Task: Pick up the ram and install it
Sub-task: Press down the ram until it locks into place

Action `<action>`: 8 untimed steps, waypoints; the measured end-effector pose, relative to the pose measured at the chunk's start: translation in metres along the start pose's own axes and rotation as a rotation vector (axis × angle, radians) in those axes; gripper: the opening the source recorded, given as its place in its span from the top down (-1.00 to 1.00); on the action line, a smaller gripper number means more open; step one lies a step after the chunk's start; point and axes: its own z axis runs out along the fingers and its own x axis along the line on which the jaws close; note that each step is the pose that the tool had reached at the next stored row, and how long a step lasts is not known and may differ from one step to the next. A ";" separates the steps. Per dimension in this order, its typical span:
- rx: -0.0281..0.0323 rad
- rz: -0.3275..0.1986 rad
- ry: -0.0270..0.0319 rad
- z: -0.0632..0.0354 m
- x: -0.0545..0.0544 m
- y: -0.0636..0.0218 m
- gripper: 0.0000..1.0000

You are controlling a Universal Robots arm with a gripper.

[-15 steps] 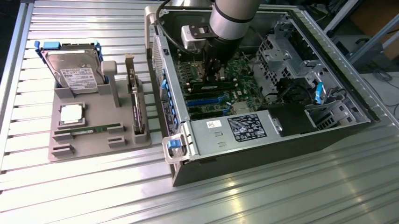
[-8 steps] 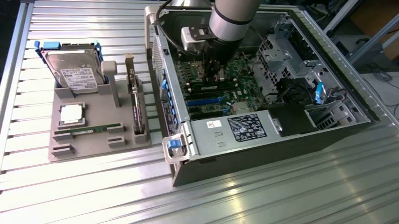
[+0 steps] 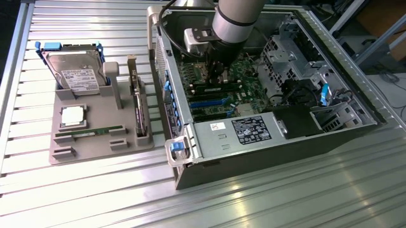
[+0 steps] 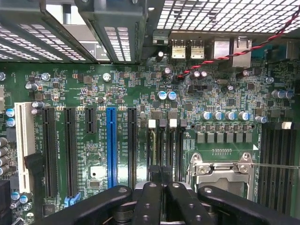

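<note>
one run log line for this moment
hand: shut, inside computer case | over motherboard memory slots | ram stick: on gray tray

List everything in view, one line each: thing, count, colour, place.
computer case: one, black, open, at the exterior view's right.
motherboard: one, green, inside the case.
power supply: one, silver, at the case's near edge.
parts tray: one, grey, at the exterior view's left.
hard drive: one, silver, upright in the tray.
processor chip: one, silver, on the tray.
ram: one, green, lying on the tray.
expansion card: one, dark, on edge in the tray.
claw: one, black, shut, over the motherboard slots.
</note>
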 end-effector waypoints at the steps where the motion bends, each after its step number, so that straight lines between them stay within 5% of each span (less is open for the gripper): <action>1: 0.0000 0.000 0.0000 0.0001 0.000 0.0000 0.79; 8: 0.0001 0.000 -0.0001 0.0012 0.000 0.0000 0.79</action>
